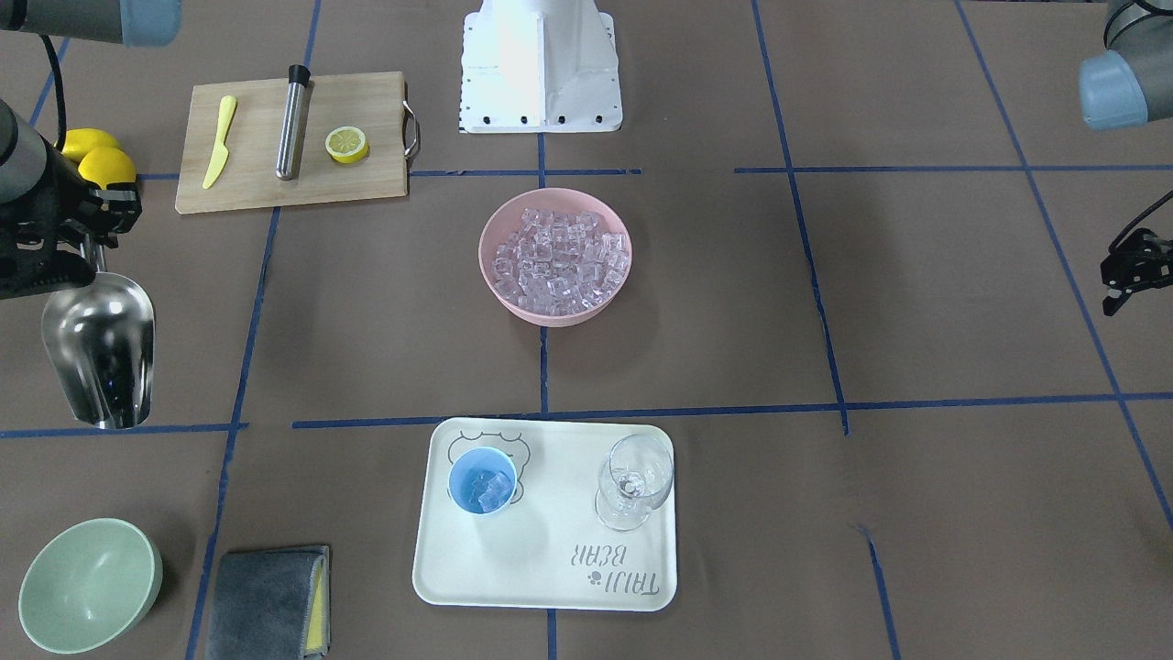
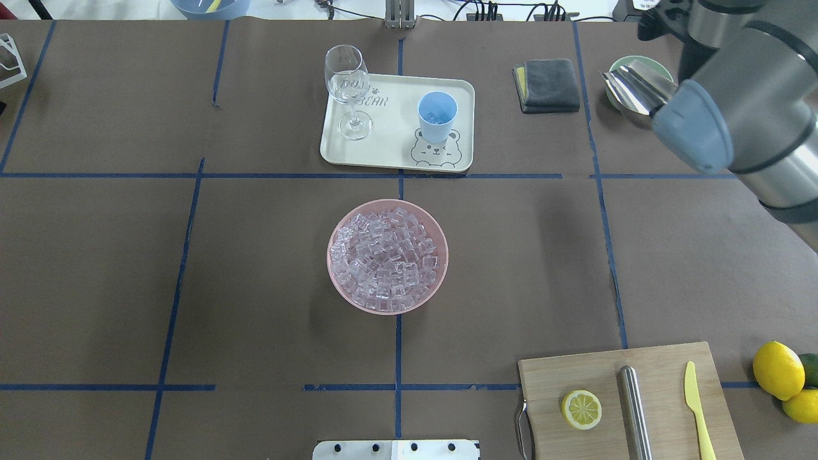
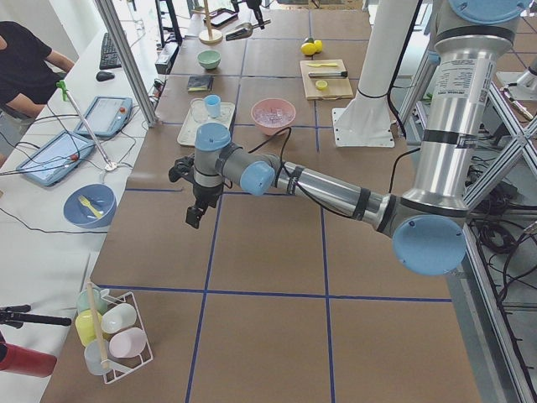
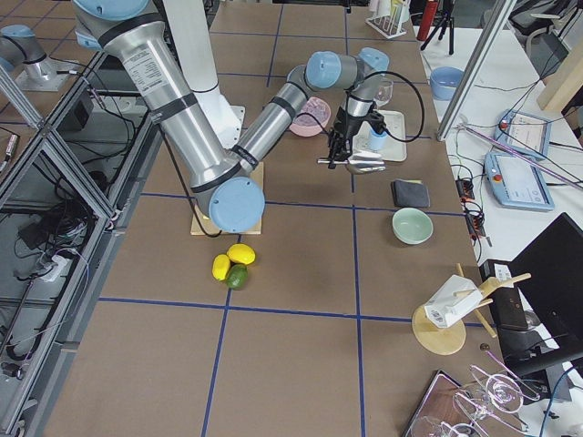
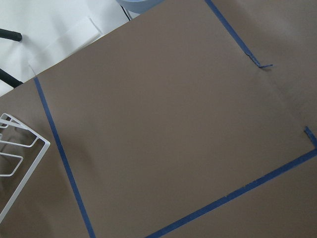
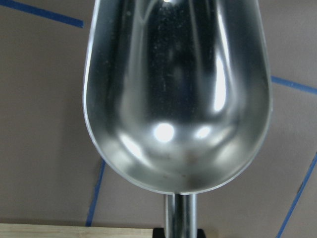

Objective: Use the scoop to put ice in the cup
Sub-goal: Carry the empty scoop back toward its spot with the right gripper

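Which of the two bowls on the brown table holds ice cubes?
The pink bowl in the middle, heaped with ice; the pale green bowl near the corner is empty.

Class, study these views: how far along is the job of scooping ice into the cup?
Done: the cup already holds a few ice cubes. In hand: the right tool grips the scoop, its trough empty, away from the tray. Left: any further loads would come from the pink bowl, heaped with more.

Wine glass (image 1: pixel 634 481) stands on the tray (image 1: pixel 513 550); lemon half (image 1: pixel 346 144) lies on the board (image 1: pixel 367 188).
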Controlling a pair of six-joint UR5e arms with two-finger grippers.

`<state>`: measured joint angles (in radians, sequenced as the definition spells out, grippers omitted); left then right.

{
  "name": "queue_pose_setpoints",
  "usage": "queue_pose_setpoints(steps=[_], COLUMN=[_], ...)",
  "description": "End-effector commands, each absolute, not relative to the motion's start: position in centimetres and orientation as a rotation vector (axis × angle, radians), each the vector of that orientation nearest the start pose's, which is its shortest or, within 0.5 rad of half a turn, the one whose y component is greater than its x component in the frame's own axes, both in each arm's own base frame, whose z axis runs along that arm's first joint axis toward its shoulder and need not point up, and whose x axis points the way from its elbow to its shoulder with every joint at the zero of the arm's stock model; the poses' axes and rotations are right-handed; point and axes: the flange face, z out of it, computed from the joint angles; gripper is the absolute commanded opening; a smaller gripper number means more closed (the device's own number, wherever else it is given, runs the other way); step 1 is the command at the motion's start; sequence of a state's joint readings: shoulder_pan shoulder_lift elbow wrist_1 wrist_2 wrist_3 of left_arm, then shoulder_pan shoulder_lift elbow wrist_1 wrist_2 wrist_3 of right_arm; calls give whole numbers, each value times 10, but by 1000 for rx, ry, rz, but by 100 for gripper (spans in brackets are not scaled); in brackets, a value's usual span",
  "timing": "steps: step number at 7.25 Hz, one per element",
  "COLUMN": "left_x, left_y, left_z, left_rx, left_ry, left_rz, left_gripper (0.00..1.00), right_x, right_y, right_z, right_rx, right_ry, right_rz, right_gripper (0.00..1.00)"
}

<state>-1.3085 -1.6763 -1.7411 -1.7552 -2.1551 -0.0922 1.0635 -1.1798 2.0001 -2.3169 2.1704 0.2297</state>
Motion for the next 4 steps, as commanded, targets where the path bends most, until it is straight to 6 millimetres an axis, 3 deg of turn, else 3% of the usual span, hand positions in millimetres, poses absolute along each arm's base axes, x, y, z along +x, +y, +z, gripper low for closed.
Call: queue_pose_setpoints(steps=[1,2,3,4], left_x=[63,63,63,63], left_y=[-533,-533,-533,-533], left_z=[535,539,540,540], left_rx=[281,273,271,271], left_ry=[655,654,654,654], left_rz=[284,281,279,277], left_gripper=[100,100,100,100], right_x=[-172,-171,-188,-210], right_y=[-457,-446,-423,-414], right_z=[433,468,495,504], right_rx=[-94,-63,-107,-131], right_ry=[-665,-693,-684,-666], right_rz=[-169,-115,-80,-80], right_gripper=[0,0,0,0])
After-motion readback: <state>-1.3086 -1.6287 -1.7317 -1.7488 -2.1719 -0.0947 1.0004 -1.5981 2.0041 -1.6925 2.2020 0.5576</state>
